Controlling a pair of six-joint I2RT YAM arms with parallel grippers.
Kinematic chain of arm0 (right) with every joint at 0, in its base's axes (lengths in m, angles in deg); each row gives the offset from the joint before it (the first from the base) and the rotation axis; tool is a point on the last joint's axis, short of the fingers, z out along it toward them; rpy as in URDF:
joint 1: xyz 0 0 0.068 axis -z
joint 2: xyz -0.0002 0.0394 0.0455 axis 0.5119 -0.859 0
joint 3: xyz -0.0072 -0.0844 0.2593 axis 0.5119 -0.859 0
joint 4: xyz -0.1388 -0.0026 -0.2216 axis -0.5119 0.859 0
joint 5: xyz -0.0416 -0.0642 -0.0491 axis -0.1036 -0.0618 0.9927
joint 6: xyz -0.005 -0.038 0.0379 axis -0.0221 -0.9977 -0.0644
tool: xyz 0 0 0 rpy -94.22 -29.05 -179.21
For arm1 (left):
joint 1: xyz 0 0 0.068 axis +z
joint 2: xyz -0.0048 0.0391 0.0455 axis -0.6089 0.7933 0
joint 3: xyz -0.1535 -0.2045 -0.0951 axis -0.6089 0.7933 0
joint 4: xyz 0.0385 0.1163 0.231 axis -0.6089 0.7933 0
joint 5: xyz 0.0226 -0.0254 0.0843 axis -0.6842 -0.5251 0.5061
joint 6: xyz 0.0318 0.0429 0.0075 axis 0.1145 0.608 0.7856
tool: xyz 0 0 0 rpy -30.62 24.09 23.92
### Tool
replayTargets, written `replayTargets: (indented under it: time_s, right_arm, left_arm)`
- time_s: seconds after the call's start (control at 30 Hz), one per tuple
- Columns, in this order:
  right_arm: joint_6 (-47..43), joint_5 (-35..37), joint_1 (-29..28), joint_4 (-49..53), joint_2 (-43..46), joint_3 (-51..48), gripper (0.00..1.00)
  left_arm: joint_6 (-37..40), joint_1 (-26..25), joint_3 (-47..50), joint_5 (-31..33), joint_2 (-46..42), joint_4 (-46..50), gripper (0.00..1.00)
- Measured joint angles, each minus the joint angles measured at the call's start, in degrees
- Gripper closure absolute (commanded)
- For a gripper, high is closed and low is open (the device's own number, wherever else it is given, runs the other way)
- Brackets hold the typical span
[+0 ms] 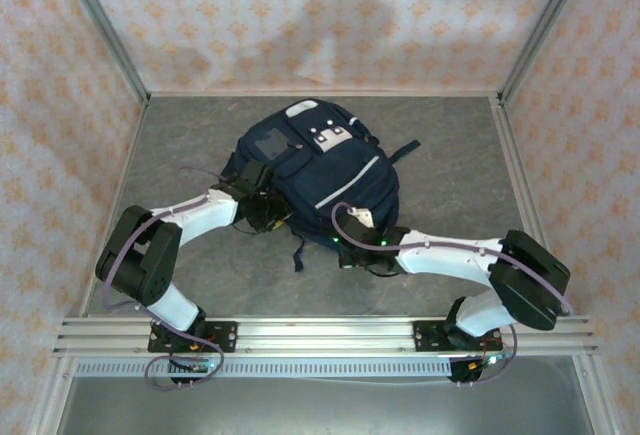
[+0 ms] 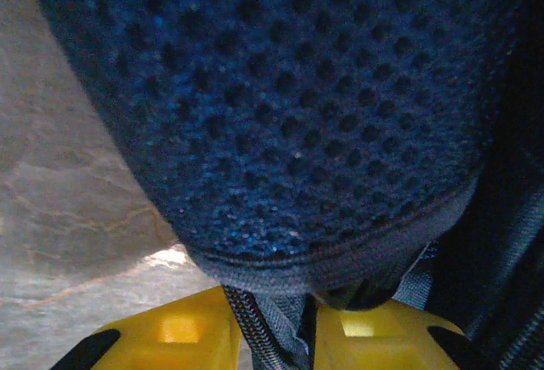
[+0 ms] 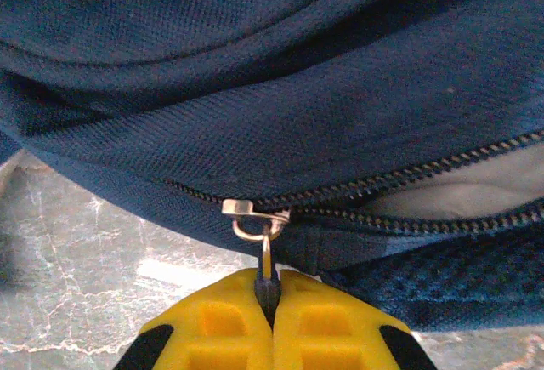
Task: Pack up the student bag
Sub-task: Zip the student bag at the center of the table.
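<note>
Plainly, the right claw (image 3: 269,289) was pressed together on the zipper pull (image 3: 266,259), whose slider (image 3: 246,210) sat just beyond the fingertips. Past the slider, to the right of the claw, the zip gaped and showed pale lining (image 3: 459,196). The student bag (image 1: 320,170) rose as navy cloth directly ahead, with the grey table (image 3: 76,285) below and to the left. The left claw (image 2: 274,323) was partly open around a fold of the bag's zipper tape (image 2: 251,319), which ran up between the yellow fingers (image 2: 183,332). The bag's mesh panel (image 2: 289,106) hung close in front.
</note>
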Motion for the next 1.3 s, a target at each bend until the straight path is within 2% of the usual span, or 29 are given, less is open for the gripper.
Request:
replayTargets:
  time_s: [0.17, 0.27, 0.43, 0.57, 0.73, 0.93, 1.1, 1.3]
  right_arm:
    - [-1.3, -4.3, -0.2, -2.8, -4.4, 1.7, 1.00]
    - [-0.9, -5.5, -1.4, -4.6, -7.4, 3.1, 1.00]
    - [-0.4, -7.3, -5.5, -6.6, -14.2, 9.1, 1.00]
    - [0.4, -9.4, -7.7, -9.8, -17.1, 12.0, 1.00]
    - [2.3, -11.2, -8.0, -13.7, -17.5, 11.6, 1.00]
    - [3.9, -11.8, -7.9, -18.5, -17.4, 9.2, 1.00]
    - [4.6, -12.2, -7.9, -20.4, -16.5, 7.9, 1.00]
    - [4.8, -11.3, -7.9, -20.6, -13.7, 6.5, 1.00]
  left_arm:
    - [2.0, 2.3, -1.6, 4.8, -4.2, 5.0, 0.47]
    - [2.9, 2.9, -2.4, 8.2, -10.3, 8.6, 0.42]
    - [1.9, 3.3, -0.7, 7.9, -20.3, 9.7, 0.41]
    - [-2.0, 2.9, 7.5, 4.0, -24.6, 8.9, 0.41]
    - [-5.4, -0.2, 15.4, 3.4, -30.1, 9.8, 0.41]
    - [-5.8, -0.8, 15.8, 3.4, -28.0, 5.4, 0.42]
    - [-5.8, -2.4, 15.9, 3.2, -22.1, -1.6, 0.49]
    - [-5.2, -2.7, 15.6, 3.2, -16.2, -5.5, 0.77]
